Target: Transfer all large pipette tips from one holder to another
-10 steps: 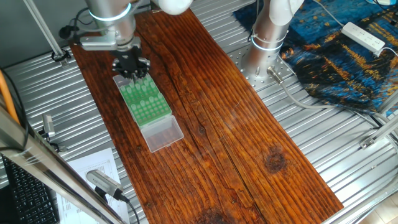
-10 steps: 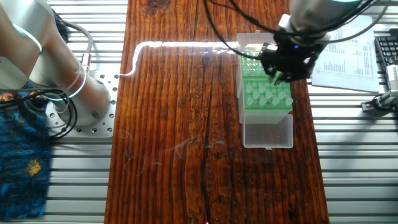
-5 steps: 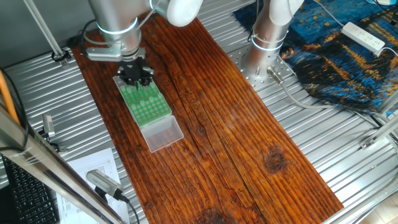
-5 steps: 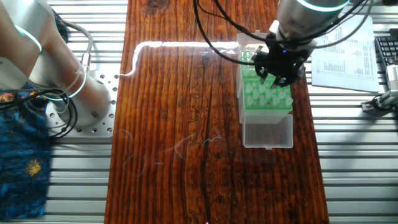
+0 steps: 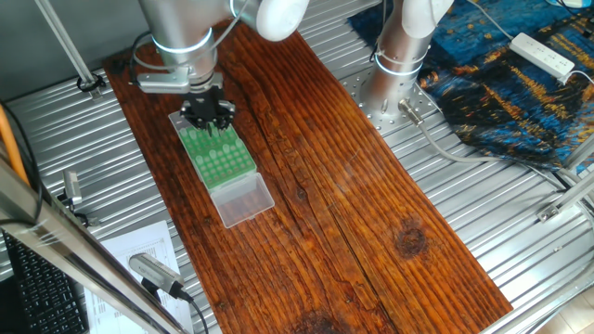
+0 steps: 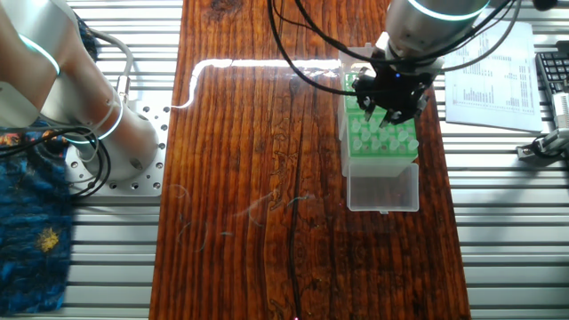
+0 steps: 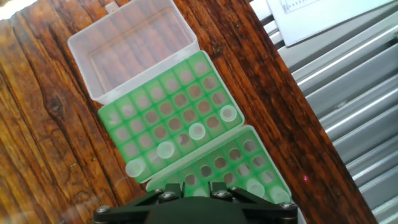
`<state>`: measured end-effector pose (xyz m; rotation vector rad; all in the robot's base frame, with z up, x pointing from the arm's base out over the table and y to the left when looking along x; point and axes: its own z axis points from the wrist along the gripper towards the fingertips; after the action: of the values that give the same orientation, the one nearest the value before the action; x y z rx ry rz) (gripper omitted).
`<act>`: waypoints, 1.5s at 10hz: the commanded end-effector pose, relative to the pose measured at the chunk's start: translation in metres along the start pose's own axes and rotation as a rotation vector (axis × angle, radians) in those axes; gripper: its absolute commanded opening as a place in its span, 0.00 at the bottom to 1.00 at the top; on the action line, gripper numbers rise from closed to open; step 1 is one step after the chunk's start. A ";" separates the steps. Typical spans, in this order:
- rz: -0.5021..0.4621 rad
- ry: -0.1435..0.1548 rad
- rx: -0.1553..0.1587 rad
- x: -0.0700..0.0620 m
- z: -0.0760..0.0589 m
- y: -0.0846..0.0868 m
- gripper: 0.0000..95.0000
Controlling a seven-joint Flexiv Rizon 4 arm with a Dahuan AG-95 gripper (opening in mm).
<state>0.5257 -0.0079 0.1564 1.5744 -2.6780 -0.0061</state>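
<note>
Pincer poised directly above green rack, fingers pointing down at its far rows, slightly spread. Large pipette tips seated upright in the rack holes: four whitish round tops in a diagonal row along the edge of one green holder, further tops in the adjoining holder nearest the camera. Most other holes bare. Clear lid hinged open at the rack's end, lying flat on the worktop. Rack placed close to one long edge of the wooden worktop, toward the end nearer the arm base. Printed paper sheet just off that edge, on the ribbed metal surface.
</note>
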 end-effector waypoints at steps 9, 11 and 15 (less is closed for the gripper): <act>-0.094 -0.004 0.005 0.003 0.007 -0.003 0.40; -0.103 -0.001 0.006 0.004 0.007 -0.003 0.40; -0.117 0.002 0.007 0.006 0.008 -0.002 0.20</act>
<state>0.5243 -0.0141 0.1486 1.7291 -2.5844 0.0017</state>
